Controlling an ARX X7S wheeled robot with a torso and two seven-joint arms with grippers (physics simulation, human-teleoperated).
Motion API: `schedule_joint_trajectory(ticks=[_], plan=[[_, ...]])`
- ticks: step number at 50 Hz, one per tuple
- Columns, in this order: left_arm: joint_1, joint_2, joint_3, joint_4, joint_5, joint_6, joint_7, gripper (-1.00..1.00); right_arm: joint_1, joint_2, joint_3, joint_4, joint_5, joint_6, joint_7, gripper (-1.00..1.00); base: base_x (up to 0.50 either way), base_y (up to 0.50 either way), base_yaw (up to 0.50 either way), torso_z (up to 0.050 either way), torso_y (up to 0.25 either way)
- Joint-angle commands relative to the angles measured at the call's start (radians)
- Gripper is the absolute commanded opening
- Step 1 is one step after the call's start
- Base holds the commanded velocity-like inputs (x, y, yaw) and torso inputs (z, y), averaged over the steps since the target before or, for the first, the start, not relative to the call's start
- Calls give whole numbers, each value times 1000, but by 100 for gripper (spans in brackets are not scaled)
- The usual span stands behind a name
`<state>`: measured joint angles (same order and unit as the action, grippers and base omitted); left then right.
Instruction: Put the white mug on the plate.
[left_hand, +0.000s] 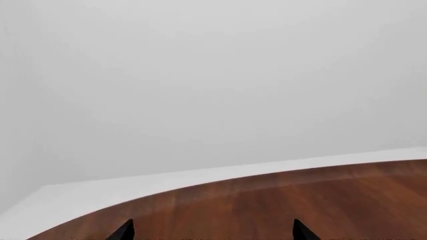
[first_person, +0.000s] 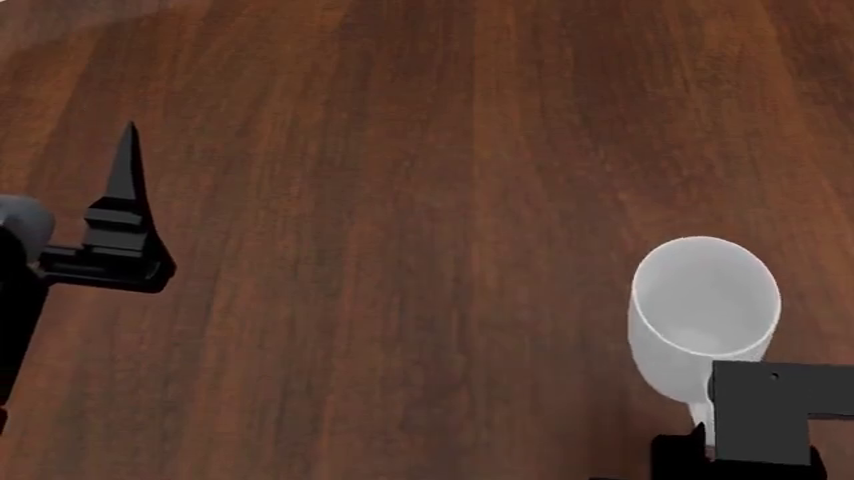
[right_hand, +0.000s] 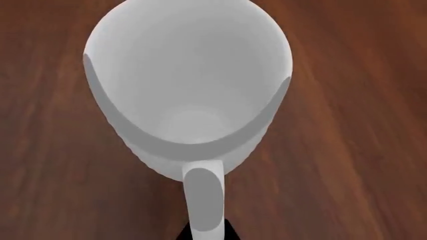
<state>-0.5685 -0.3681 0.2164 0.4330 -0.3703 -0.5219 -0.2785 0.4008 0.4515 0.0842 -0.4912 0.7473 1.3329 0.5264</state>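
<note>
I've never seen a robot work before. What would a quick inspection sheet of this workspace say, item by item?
Surface: dark brown wooden table; its curved edge shows in the left wrist view.
Job's things: white mug, upright and empty, with its handle pointing toward the right hand. The plate is not in any view.
Clutter: nothing seen.
Hands: left hand open, its two black fingertips apart over bare wood, holding nothing. The right hand's black body sits just behind the mug, and dark finger parts flank the handle in the right wrist view; whether they grip it cannot be told.
Cables: nothing seen.
Surroundings: plain pale grey backdrop beyond the table edge.
</note>
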Motion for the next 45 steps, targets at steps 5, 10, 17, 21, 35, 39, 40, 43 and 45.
schedule_joint_trajectory(ticks=[5, 10, 17, 21, 35, 39, 40, 43, 45], plan=[[-5, 10, 10, -73, 1, 58, 29, 100, -152, 6, 199, -124, 45, 64, 72, -100, 0, 0, 0, 0, 0], [-1, 13, 16, -89, 5, 75, 35, 100, -190, 3, 223, -144, 54, 66, 81, -100, 0, 0, 0, 0, 0], [-12, 8, 12, -84, -8, 58, 35, 100, -257, -8, 272, -179, 72, 71, 93, -100, 0, 0, 0, 0, 0], [1, 11, 19, -100, 1, 88, 42, 100, -296, -15, 307, -219, 91, 86, 106, -100, 0, 0, 0, 0, 0], [-17, 14, 21, -128, -14, 99, 61, 100, -388, -46, 478, -368, 198, 178, 171, -100, 0, 0, 0, 0, 1], [-19, 15, 22, -145, -15, 112, 69, 100, -424, -57, 523, -405, 227, 190, 189, -100, 0, 0, 0, 0, 0], [-5, 18, 24, -163, -7, 142, 75, 100, -434, -60, 543, -418, 238, 195, 195, -100, 0, 0, 0, 0, 0], [-3, 21, 28, -178, -3, 158, 81, 100, -466, -66, 577, -429, 251, 183, 197, -100, 0, 0, 0, 0, 0], [-7, 23, 30, -187, -3, 161, 84, 100, -490, -68, 589, -433, 250, 165, 194, -100, 0, 0, 0, 0, 0]])
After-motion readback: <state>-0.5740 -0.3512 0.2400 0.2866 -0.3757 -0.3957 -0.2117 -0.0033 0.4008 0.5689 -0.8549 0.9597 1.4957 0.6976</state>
